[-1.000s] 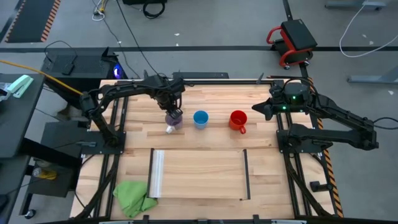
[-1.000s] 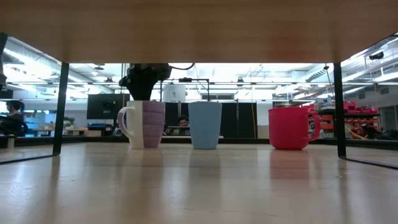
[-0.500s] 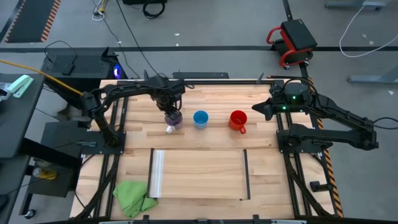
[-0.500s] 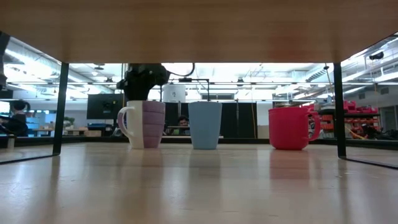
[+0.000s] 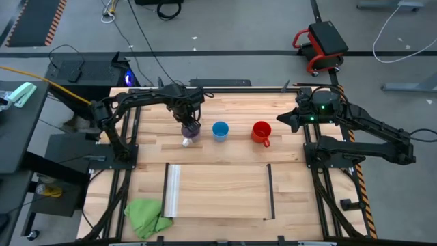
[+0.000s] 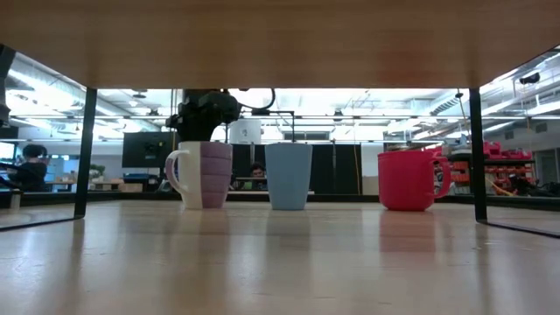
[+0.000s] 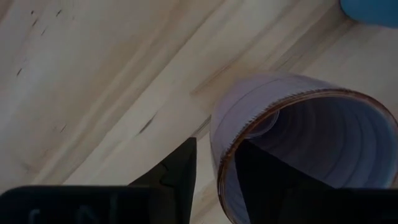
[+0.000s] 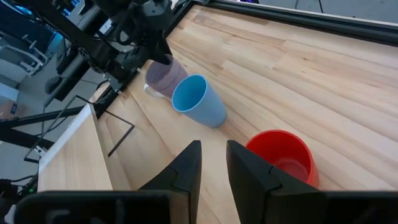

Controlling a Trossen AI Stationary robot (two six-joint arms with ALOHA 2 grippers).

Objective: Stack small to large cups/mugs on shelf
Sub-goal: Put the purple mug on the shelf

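Left arm: extended from the table's left edge across the far side of the tabletop (image 5: pixel 225 154), elbow raised, wrist turned downward over the pale purple mug (image 5: pixel 190 132). Left gripper (image 5: pixel 189 124): lowered onto the mug's rim; in the left wrist view one dark finger (image 7: pixel 176 176) is seen outside the mug wall (image 7: pixel 249 102) and the other inside the opening, the wall lying between them with a narrow strip of wood visible beside the outer finger, so a firm clamp cannot be confirmed. Right arm: folded back at the table's right side, the right gripper (image 5: pixel 287 120) held above the surface well apart from the mugs; its fingers (image 8: pixel 186 171) are seen slightly parted, with nothing between them. Mugs: three stand upright in a row on the far half of the tabletop, the pale purple one at the left with its white handle (image 6: pixel 178 175) turned away from the others, the bright blue mug (image 5: pixel 220 130) in the middle, the red mug (image 5: pixel 261 132) at the right. Shelf (image 5: pixel 218 191): a light-wood panel raised on black legs above the near half, nothing on it, a green cloth (image 5: pixel 147 216) just off its near-left corner. Change noted: compared with a second earlier, the left gripper is seen shifted slightly along the purple mug's rim and its fingers drawn closer; mugs, shelf and right arm are unchanged.
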